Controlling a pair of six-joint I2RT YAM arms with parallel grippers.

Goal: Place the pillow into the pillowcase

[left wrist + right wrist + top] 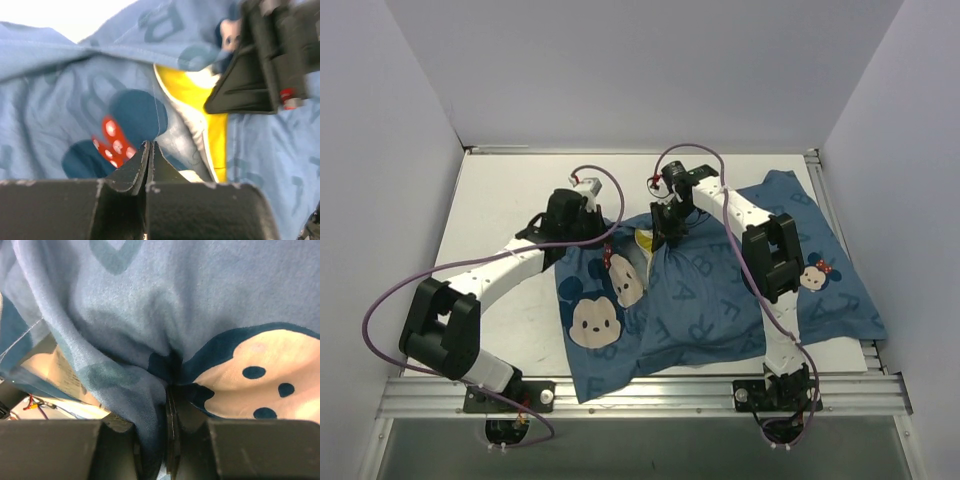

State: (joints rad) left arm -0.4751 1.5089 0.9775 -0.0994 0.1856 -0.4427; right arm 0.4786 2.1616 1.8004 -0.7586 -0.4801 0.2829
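Both arms bent over the pillowcase (720,300) mouth, pillow (645,243) mostly inside.
From above we saw one yellow corner out; left wrist view: left gripper (148,147) jaws shut at the hem, hold unclear; right wrist view: right gripper (170,390) jaws pinched bunched cloth, probably to lift the opening.

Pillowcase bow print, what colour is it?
The pillowcase bow is red with white dots; clearest in left wrist view.

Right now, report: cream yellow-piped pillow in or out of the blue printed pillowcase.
Mostly in: the pillow shows only a yellow-edged corner at the pillowcase opening.
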